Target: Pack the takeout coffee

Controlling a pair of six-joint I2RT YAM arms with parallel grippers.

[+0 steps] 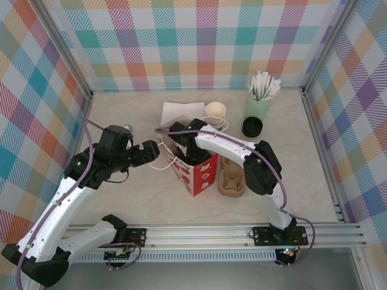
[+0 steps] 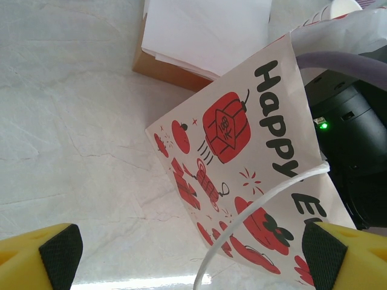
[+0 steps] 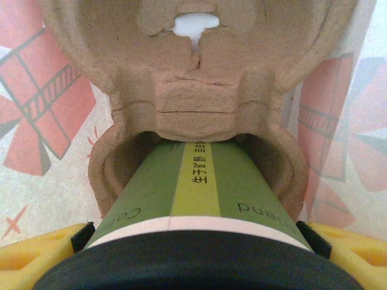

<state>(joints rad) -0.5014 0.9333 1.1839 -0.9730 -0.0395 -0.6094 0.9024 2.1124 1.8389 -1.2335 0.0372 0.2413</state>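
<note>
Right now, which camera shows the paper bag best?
Top external: it takes in the whole upright paper bag, the right arm reaching in. Left wrist shows its printed side and cord handle close up; right wrist, its inner walls behind the carrier.

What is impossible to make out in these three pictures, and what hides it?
Top external view: the inside of the paper bag is covered by the right arm.
Right wrist view: the lid of the coffee cup is blurred and cut by the bottom edge; whether the right gripper presses the cup is unclear.
Left wrist view: the bag's lettering after "Happy" runs behind a finger of the open left gripper.
</note>
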